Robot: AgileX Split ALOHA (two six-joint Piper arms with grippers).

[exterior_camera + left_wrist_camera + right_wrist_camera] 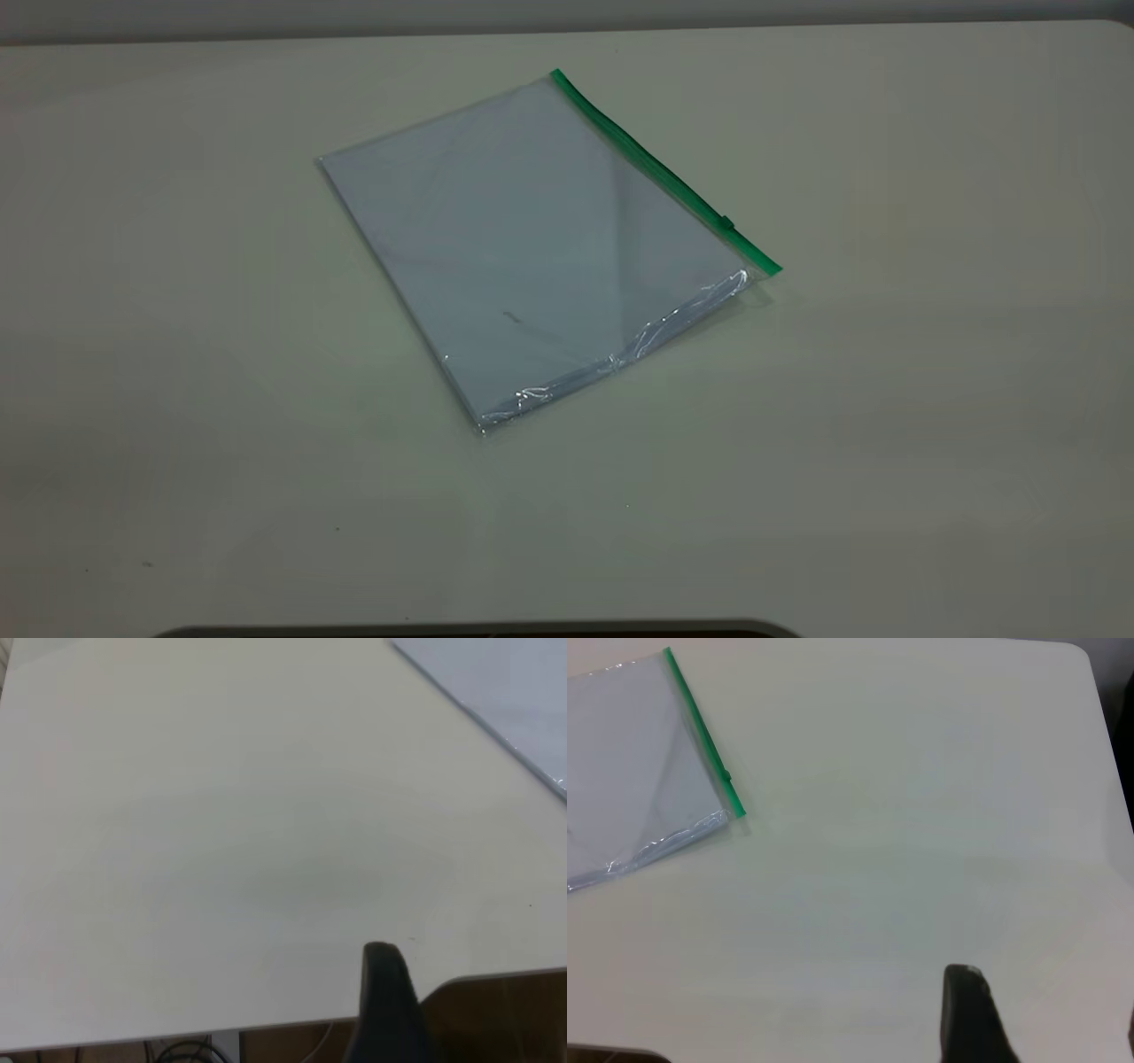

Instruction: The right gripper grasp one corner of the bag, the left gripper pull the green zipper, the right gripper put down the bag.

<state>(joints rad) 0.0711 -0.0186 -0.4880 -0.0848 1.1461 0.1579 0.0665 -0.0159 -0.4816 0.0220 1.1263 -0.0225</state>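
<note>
Both pincers sit back, well away from the bag (532,239); only one black finger of the right pincer (970,1014) and the left pincer (385,1005) shows, but both are at least partly open. The bag lies flat on the pale desk (930,399). It looks thin, floppy and slippery. I would grab the corner (764,266) where the green zipper (660,168) ends.

We note a glossy clear plastic bag (532,248), white paper inside, green plastic zipper (660,168), smooth matt table (930,399).

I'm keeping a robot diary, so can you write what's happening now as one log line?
bag: flat on table, untouched | green zipper: slider near its nearer end | left hand: away from bag | right hand: away from bag
</note>
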